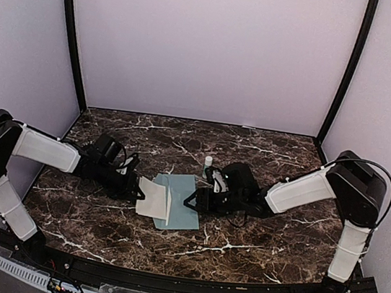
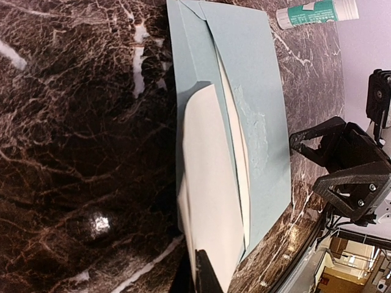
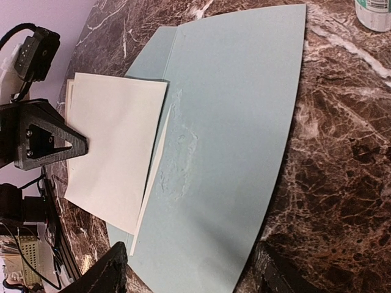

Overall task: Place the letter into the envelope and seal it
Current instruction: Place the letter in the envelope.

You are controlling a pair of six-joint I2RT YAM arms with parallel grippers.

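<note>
Here's the envelope [image 3: 232, 122], lying flat on the marble worktop [image 1: 255, 242] dead centre of the overhead view, just below the little glue stick [image 1: 208, 161]. The left hand [image 3: 61, 146] is clamped shut on the outer edge of the cream letter [image 3: 116, 140]. The sheet's far edge overlaps the envelope's left side at the mouth. A cream sliver shows between the blue layers in the left wrist view, so I'd say it is partly in, though how far I can't tell. The right hand [image 1: 194, 197] sits at the envelope's right side, fingers well apart and straddling its near edge in its own camera. They grip nothing that I can see.

How will this handle? My read is that both pieces are feather-light, thin and floppy. The envelope should skate across that polished stone at the slightest shove. There is a crinkled patch [image 3: 180, 152] on its face, so the paper marks easily. I'd pin the envelope flat near its right edge, away from the mouth, and keep the letter pinched at its trailing edge. Push low and straight, because a steep angle would likely buckle the sheet or jam it on the flap fold.
</note>
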